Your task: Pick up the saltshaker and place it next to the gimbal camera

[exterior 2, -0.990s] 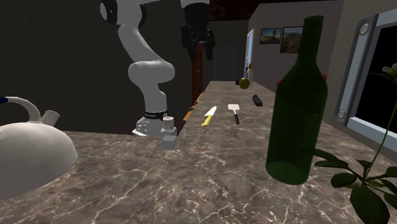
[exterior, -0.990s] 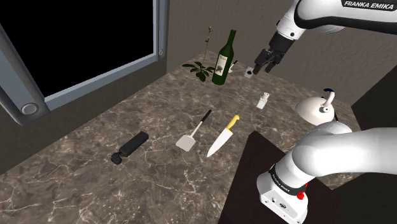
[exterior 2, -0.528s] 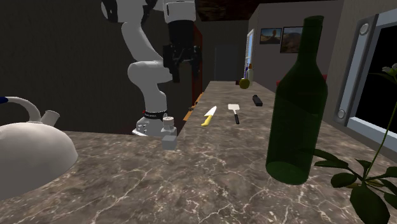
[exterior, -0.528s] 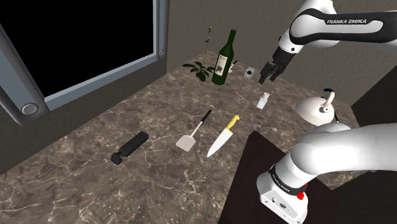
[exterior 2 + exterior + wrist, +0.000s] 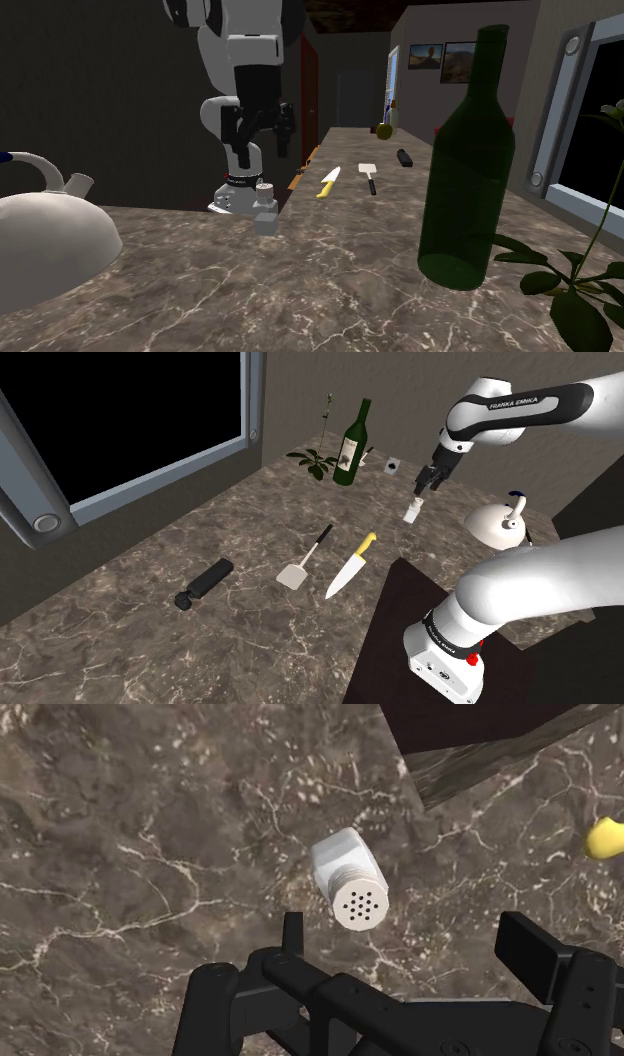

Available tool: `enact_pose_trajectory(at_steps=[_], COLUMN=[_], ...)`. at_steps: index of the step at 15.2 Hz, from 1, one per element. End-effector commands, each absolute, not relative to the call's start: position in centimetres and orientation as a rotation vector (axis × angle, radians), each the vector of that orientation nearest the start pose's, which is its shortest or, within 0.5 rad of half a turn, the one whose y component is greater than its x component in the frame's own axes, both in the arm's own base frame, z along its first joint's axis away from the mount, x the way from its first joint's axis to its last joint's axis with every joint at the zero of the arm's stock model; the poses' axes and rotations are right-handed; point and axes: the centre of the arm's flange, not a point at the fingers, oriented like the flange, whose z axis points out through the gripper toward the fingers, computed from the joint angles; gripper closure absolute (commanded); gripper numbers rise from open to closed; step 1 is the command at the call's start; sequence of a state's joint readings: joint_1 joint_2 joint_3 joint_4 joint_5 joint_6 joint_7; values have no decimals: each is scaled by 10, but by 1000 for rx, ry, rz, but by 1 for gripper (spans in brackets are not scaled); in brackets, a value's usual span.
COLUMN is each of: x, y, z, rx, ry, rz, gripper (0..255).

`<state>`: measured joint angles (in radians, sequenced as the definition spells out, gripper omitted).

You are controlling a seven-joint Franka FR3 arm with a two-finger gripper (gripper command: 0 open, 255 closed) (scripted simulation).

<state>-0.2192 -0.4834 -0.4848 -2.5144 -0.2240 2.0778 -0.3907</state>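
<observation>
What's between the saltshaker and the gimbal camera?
Shoulder view: a black-handled white spatula and a yellow-handled knife lie between the white saltshaker and the black gimbal camera.

In the second exterior view the kettle (image 5: 50, 240) is cut off at the 9 o'clock edge and the plant (image 5: 545, 282) at 4 o'clock; the gimbal camera (image 5: 405, 157), far off, is too small to make out
</observation>
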Motion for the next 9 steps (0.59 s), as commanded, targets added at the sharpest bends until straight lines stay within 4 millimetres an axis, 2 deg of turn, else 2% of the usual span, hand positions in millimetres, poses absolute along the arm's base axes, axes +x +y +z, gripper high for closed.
enact_pose_trajectory(at_steps=[1,7,9], x=[299,300,300], y=[-283,-283,-283], z=[415,383,380], rx=[-3122,-3122,-3122], ry=[246,246,246], rz=[-22,-22,-22], gripper=[0,0,0])
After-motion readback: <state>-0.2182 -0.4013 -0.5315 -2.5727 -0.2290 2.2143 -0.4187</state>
